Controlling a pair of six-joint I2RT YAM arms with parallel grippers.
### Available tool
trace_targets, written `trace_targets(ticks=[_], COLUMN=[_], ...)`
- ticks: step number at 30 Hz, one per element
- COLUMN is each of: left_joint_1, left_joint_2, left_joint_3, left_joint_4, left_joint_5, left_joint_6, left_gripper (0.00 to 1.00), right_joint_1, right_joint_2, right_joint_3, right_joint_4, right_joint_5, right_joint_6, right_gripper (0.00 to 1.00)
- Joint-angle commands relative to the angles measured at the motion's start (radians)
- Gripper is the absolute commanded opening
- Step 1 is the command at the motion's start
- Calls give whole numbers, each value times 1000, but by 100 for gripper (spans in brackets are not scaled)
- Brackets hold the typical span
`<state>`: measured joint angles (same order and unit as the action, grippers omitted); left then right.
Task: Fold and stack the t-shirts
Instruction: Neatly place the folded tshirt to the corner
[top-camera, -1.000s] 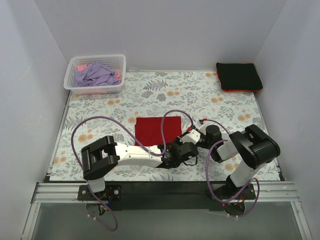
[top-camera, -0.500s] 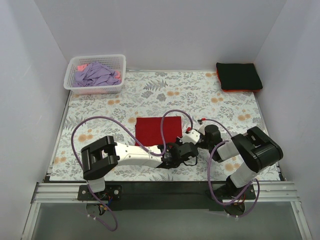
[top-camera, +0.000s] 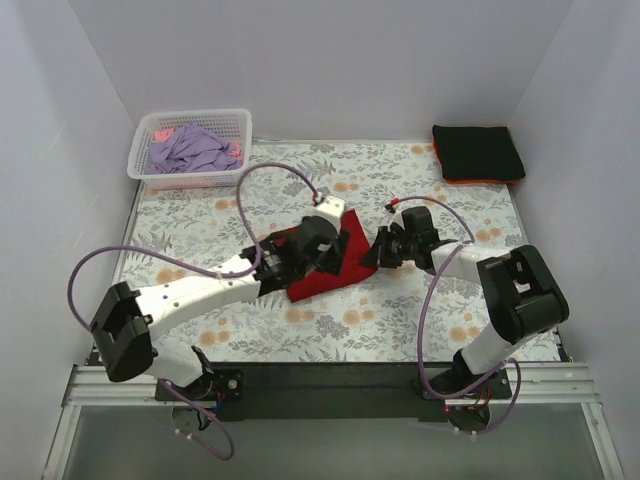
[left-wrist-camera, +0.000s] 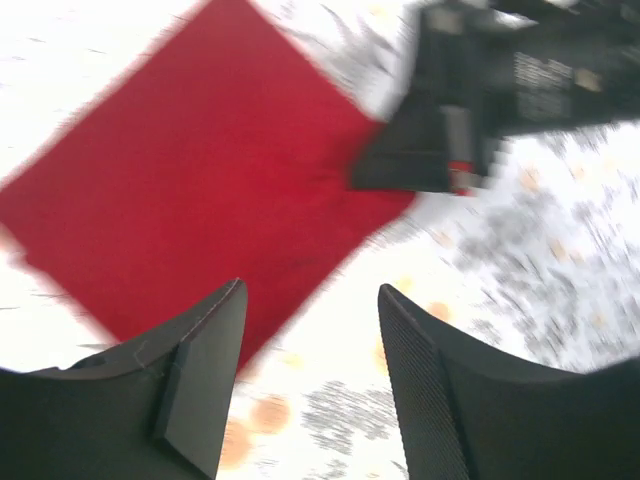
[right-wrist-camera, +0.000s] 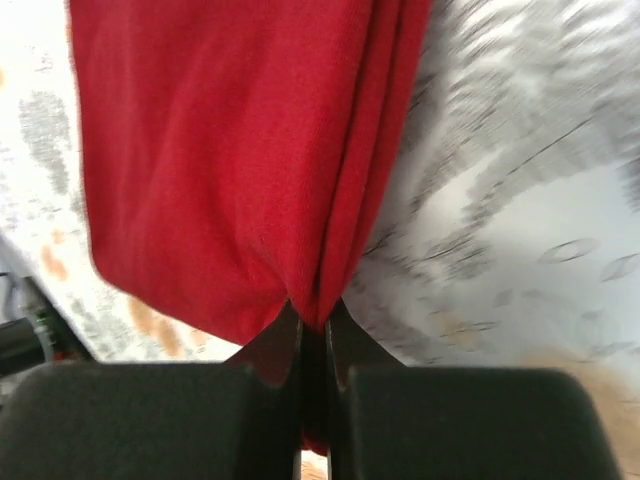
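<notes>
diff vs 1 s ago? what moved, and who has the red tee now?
The right gripper has shut on the edge of the red t-shirt and pulled that side away from the bases, so the shirt now lies skewed. The left gripper has opened, empty, and swung out over the shirt. Unchanged: the basket at far left and the black folded stack at far right.

Top view high and rearward, both wrist views close above one shared red t-shirt (left-wrist-camera: 200, 190) (blurred).
</notes>
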<state>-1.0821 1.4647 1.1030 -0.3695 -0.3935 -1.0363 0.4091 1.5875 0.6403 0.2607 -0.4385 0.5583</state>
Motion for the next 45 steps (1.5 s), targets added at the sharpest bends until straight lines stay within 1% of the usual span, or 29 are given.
trace_targets(ticks=[1, 2, 3, 4, 5, 6, 7, 8, 9, 10, 12, 14, 15, 16, 18, 19, 22, 25, 29, 36, 39, 45], left_joint_1=[171, 206, 237, 293, 322, 376, 405, 433, 485, 513, 583, 619, 629, 628, 628, 631, 631, 631, 631, 639, 639, 640], left_joint_2=[-112, -121, -135, -141, -151, -162, -187, -197, -208, -230, -245, -254, -256, -259, -276, -277, -262, -239, -207, -158, -144, -118], left_joint_3=[-26, -22, -19, -22, -31, -44, -61, -106, -126, -149, -212, -241, -242, -241, -244, -244, -252, -253, -252, -252, -253, -253], left_joint_4=[-69, -84, -101, -133, -143, -147, -149, -146, -144, -141, -119, -111, -115, -114, -100, -100, -108, -109, -111, -111, -109, -109], left_joint_5=[100, 96, 91, 76, 71, 70, 70, 71, 76, 85, 128, 154, 148, 147, 137, 118, 88, 79, 53, 50, 53, 74], left_joint_6=[33, 32, 30, 13, 4, -7, -28, -43, -59, -73, -113, -123, -129, -130, -133, -136, -142, -145, -149, -149, -148, -146], left_gripper=[55, 56, 57, 64, 64, 66, 81, 83, 83, 84, 84, 84, 84, 84, 84, 84, 84, 84, 84, 84, 84, 84], right_joint_1=[-50, -71, -79, -88, -92, -93, -96, -102, -105, -111, -125, -145, -150, -156, -171, -177, -205, -240, -297, -366, -392, -400], right_joint_2=[35, 61, 75, 100, 114, 127, 143, 173, 187, 202, 247, 291, 308, 324, 370, 385, 448, 497, 551, 634, 649, 657], right_joint_3=[172, 205, 244, 315, 359, 398, 433, 511, 545, 585, 681, 740, 803, 832, 898, 962, 1065, 1159, 1260, 1416, 1453, 1512], right_joint_4=[-236, -318, -351, -420, -420, -483, -506, -530, -575, -592, -617, -640, -643, -652, -664, -667, -672, -672, -669, -666, -667, -647], right_joint_5=[92, 101, 115, 154, 185, 214, 278, 314, 348, 397, 434, 489, 504, 538, 586, 636, 676, 708, 689, 656, 626, 583], right_joint_6=[-216, -265, -288, -334, -354, -380, -400, -417, -451, -468, -518, -552, -557, -604, -636, -667, -733, -756, -756, -735, -718, -721], right_gripper=[1, 1, 1, 1, 1, 1, 1, 1, 1, 1, 1, 1, 1, 1, 1, 1, 1, 1, 1, 1, 1, 1])
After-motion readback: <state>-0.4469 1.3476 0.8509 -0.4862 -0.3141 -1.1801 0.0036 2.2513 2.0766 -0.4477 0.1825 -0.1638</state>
